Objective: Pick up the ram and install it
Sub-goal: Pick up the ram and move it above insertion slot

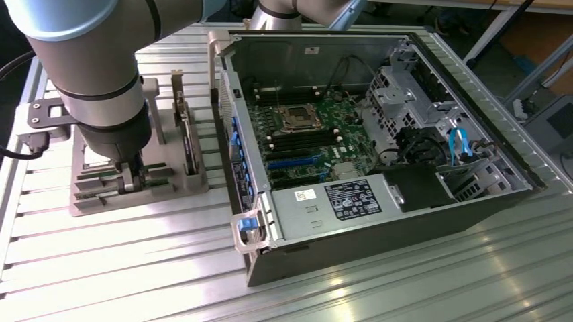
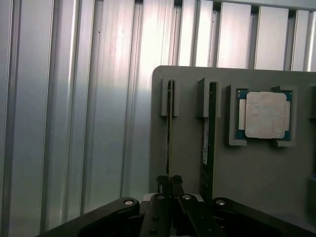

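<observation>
The ram is a thin green stick standing on edge in a slot of the grey holder. My gripper is down over the near end of this stick and shut on it, with a dark finger pressed against each side. A second green stick stands in the neighbouring slot. In the exterior view my gripper reaches down into the holder at the exterior view's left. The ram still sits in its slot.
A square silver processor lies in a pocket of the holder. An upright expansion card stands in the holder beside my gripper. The open computer case with its motherboard lies to the exterior view's right on the ribbed metal table.
</observation>
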